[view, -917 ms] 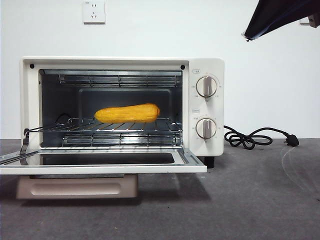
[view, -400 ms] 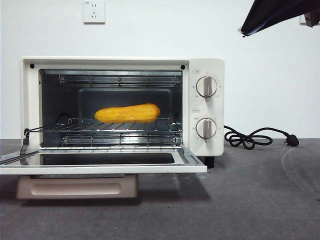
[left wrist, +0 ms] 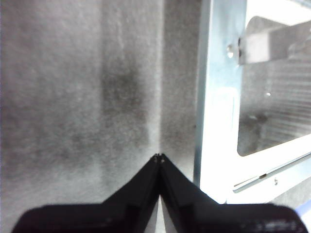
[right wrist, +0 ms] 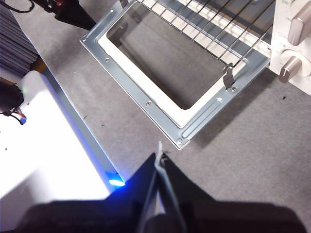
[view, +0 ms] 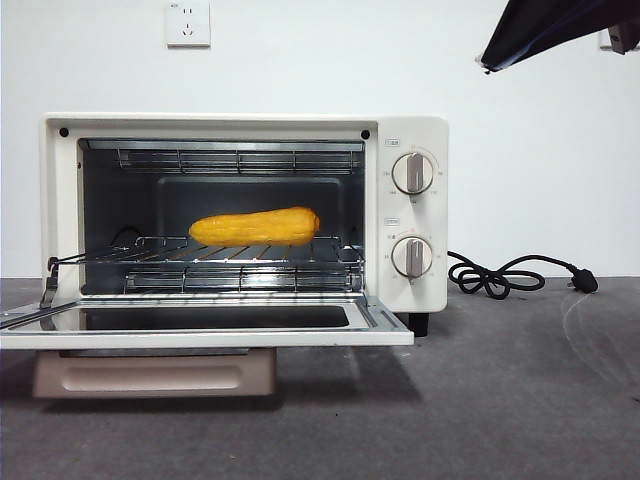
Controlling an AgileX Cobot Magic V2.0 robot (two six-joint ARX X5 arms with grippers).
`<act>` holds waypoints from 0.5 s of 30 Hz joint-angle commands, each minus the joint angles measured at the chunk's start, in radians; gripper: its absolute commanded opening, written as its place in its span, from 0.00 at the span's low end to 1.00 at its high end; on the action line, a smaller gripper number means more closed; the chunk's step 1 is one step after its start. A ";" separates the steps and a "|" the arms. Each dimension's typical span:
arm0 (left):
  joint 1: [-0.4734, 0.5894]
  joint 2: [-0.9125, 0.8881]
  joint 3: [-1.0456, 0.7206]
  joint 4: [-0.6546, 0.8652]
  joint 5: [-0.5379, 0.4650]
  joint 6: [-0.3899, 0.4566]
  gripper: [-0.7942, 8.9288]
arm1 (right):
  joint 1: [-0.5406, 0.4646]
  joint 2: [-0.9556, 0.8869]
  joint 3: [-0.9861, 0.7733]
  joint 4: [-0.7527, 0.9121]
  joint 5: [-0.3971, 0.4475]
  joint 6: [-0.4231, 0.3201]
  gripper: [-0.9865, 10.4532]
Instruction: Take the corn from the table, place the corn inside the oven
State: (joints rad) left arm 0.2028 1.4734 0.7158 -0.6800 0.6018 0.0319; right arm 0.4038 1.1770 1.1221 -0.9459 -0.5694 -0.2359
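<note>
The yellow-orange corn [view: 255,227] lies lengthwise on the wire rack [view: 240,252] inside the cream-white oven [view: 415,135]. The oven's glass door [view: 200,330] hangs fully open over the dark grey table [view: 500,400]. My right gripper [right wrist: 159,156] is shut and empty, high above the table in front of the door's corner [right wrist: 182,141]. It shows as a dark shape [view: 545,30] at the top right of the front view. Low over the table, my left gripper [left wrist: 159,158] is shut and empty beside the door's metal frame [left wrist: 218,97].
Two round knobs [view: 413,173] sit on the oven's right panel. A black cord with its plug [view: 500,275] lies on the table right of the oven. A white base with a blue light [right wrist: 48,145] borders the table.
The dark arm at the top right of the front view rose and shifted slightly left a second ago, then held still. The corn and oven have not moved.
</note>
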 commanded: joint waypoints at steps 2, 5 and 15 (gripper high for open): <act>-0.010 0.042 -0.004 0.002 0.001 -0.006 0.07 | 0.000 0.005 0.003 0.004 -0.006 -0.008 0.08; -0.019 0.073 -0.004 -0.001 0.004 -0.005 0.07 | 0.000 0.005 0.003 0.003 -0.006 -0.007 0.08; -0.032 0.121 -0.004 -0.009 0.151 0.042 0.07 | 0.000 0.005 0.003 0.003 -0.005 -0.007 0.08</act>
State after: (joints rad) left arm 0.1745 1.5898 0.7204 -0.6861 0.7052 0.0528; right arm 0.4038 1.1770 1.1221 -0.9455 -0.5694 -0.2359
